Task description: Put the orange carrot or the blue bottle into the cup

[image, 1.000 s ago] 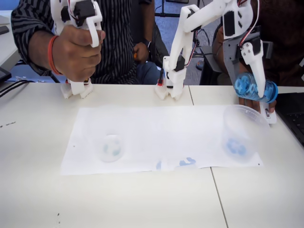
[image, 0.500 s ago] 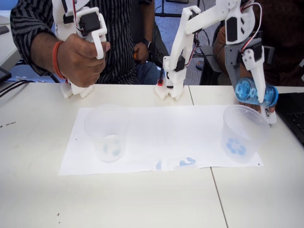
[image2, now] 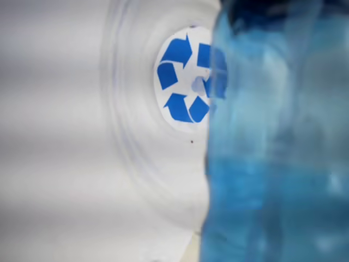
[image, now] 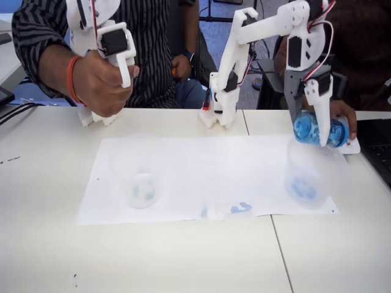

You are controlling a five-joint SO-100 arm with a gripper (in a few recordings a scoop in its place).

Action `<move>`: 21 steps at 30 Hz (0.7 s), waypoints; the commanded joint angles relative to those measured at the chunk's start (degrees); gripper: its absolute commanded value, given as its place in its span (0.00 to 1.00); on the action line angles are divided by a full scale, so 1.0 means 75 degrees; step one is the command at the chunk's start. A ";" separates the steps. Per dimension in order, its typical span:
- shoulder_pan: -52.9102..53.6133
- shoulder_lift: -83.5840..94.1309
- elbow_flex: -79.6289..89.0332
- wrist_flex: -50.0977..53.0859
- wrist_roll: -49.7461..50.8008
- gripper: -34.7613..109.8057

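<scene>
Since the earlier frame, your gripper [image: 314,125] has come down and shifted a little left, so the blue bottle [image: 317,130] it carries now hangs right at the far rim of the cup [image: 308,174] instead of above and behind it. You have the bottle clamped crosswise between the grey finger and the white one, lying roughly level in the fixed view, its body just above the cup's open mouth and overlapping the rim. The jaws are closed snugly onto the bottle's ribbed sides.

From the wrist view, the blue bottle [image2: 275,142] takes up the right half of the picture, blurred and close, and past it on the left you look straight down into the cup [image2: 125,136], with the blue recycling mark [image2: 182,79] on its base in plain sight.

On the white paper sheet [image: 201,177], the cup stands at the right end. A second clear cup [image: 139,180] stands well apart toward the left end.

A person's hand [image: 339,116] rests just behind the bottle, at the far right of the table [image: 183,256].
</scene>
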 commanded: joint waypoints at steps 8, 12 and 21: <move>-0.0117 0.0516 -0.0211 0.0105 0.0141 0.42; -0.0117 0.0516 -0.0211 0.0105 0.0141 0.42; -0.0188 0.0516 -0.0199 0.0105 0.0094 0.43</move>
